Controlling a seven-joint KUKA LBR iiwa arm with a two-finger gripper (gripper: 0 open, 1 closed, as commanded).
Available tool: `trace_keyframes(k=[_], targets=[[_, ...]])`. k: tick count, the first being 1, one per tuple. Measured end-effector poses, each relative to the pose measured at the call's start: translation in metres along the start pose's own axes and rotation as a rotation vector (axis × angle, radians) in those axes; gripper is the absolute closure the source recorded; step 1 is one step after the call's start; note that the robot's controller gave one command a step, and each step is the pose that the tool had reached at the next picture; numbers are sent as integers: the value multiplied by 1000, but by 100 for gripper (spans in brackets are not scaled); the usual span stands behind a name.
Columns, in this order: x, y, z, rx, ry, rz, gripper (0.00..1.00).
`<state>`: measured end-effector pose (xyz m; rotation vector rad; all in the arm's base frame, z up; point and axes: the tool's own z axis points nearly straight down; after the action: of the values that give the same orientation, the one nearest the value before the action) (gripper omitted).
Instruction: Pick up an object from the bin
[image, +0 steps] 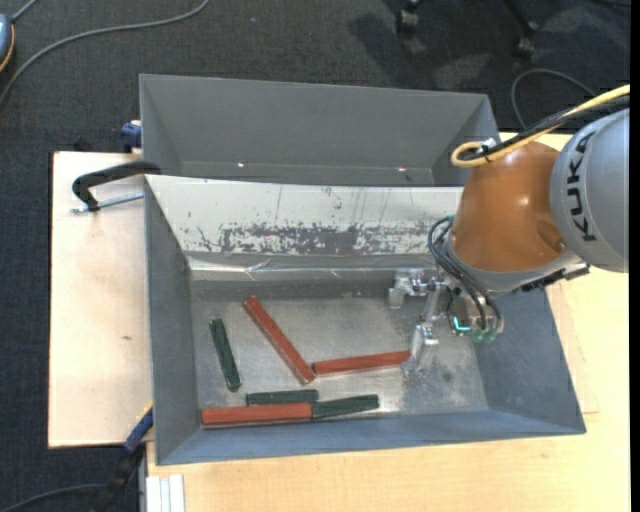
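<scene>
My gripper (416, 316) hangs low in the right half of the bin, open, with nothing between its fingers. One fingertip (427, 338) is just above and to the right of the right end of a flat red bar (360, 363) lying crosswise on the bin floor. The other fingertip (404, 289) is nearer the back wall. A second red bar (278, 338) lies at a slant, and its lower end meets the left end of the first bar.
Along the front wall lie a long red bar (255, 414) and two dark green bars (282, 397) (345, 405). Another dark green bar (225, 353) lies at the left. The orange-covered arm reaches in over the right rim.
</scene>
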<state>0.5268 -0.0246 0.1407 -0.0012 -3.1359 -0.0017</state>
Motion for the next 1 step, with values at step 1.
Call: trace_keyframes(k=[1], targets=[[8, 25, 73, -1, 0, -256, 0]])
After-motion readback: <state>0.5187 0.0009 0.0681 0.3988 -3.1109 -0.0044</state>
